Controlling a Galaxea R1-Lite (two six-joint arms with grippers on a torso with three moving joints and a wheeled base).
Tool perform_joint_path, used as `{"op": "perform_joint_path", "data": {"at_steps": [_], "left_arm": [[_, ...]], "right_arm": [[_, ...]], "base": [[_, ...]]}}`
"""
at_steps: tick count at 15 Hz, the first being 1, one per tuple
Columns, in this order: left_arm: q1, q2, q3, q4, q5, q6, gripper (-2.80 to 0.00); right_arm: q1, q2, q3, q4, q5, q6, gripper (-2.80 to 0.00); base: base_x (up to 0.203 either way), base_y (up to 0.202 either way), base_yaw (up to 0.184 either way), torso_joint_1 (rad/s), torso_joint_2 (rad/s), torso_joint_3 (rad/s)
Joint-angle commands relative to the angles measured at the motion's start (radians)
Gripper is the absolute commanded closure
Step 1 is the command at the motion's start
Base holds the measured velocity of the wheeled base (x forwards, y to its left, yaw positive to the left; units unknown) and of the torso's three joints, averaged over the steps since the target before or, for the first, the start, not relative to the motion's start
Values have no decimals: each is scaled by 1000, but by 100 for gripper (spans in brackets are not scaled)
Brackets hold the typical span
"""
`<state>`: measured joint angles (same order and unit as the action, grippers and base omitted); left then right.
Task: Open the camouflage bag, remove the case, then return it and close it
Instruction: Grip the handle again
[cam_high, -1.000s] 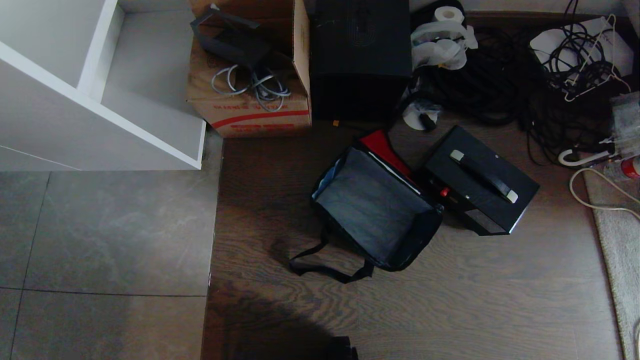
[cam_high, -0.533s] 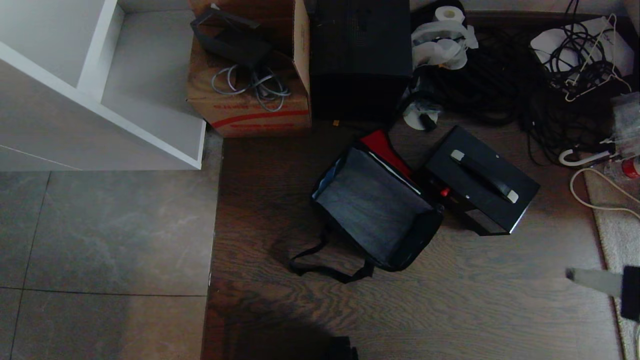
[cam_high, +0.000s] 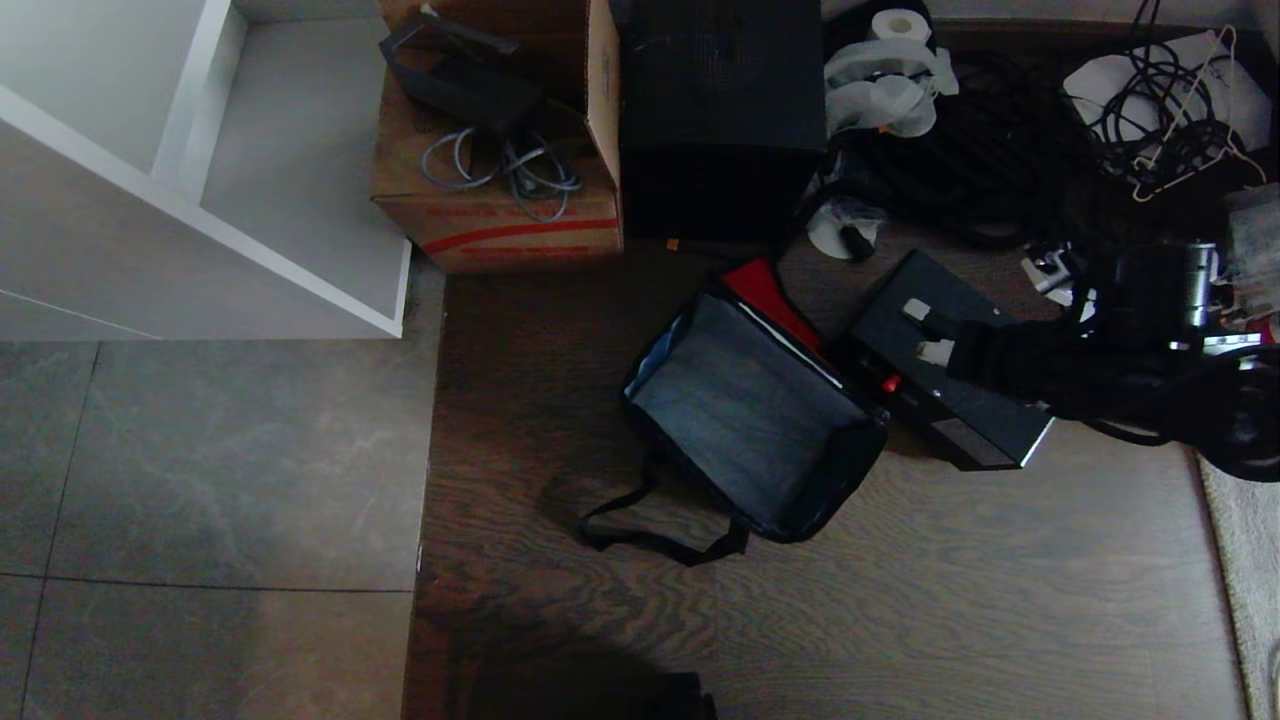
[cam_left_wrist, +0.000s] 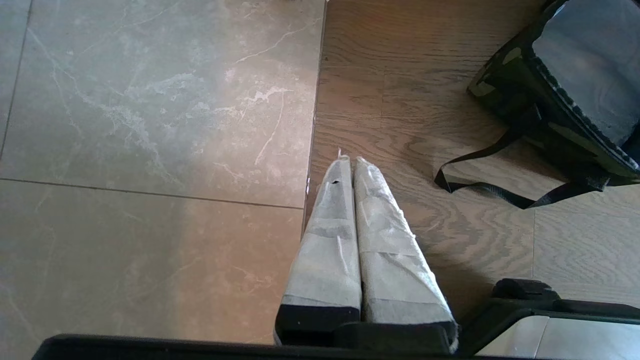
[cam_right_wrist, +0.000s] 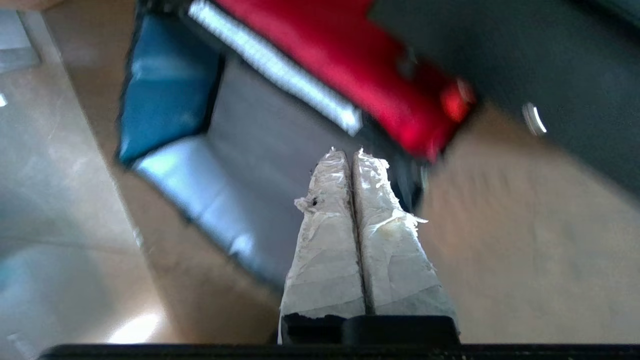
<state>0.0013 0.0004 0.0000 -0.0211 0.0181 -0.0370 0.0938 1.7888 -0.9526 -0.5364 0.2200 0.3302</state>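
Camouflage bag (cam_high: 750, 425) open, case (cam_high: 975, 425) out (halfway done); right gripper (cam_high: 935, 350) jaws closed empty just over the case; returning and closing remain.

— What does the floor look like here?
— Dark wood-grain planks (cam_high: 900, 600) on the right, large grey stone tiles (cam_high: 200, 470) on the left, meeting in a straight seam.
— And what sits on the planks?
— The open camouflage fabric bag with grey lining (cam_high: 750, 410), its black strap (cam_high: 640, 535) trailing on the wood. Just beside it lies the black rigid rectangular case (cam_high: 950, 400). Behind stand a brown cardboard carton (cam_high: 500, 220) and a taller plain black box (cam_high: 720, 110), with tangled black cables (cam_high: 980, 150) nearby.
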Motion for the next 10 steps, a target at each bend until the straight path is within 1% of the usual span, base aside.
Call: {"op": "perform_joint_path", "data": {"at_steps": [1,3,4,5,6,7,8,10], "left_arm": [[0,0,11,0,0,-1,0],[0,0,11,0,1,-1,0],[0,0,11,0,0,-1,0],[0,0,9,0,0,-1,0],[0,0,10,0,0,0,0],[0,0,10,0,0,-1,0],[0,0,11,0,0,-1,0],[0,0,11,0,0,-1,0]], "right_arm": [[2,135,-54,-16,13,-79,-280],[2,142,-65,18,8,-298,-280],[3,142,-63,28,-11,-387,-280],[6,137,-40,31,-41,-430,-280],[9,130,-25,28,-102,-488,-280],[10,128,-18,20,-210,-552,-280],[10,130,-15,16,-335,-618,-280],[10,136,-3,-2,-597,-794,-280]], "base": [[0,0,0,0,0,0],[0,0,0,0,0,0],[0,0,0,0,0,0],[0,0,0,0,0,0],[0,0,0,0,0,0],[0,0,0,0,0,0],[0,0,0,0,0,0],[0,0,0,0,0,0]]}}
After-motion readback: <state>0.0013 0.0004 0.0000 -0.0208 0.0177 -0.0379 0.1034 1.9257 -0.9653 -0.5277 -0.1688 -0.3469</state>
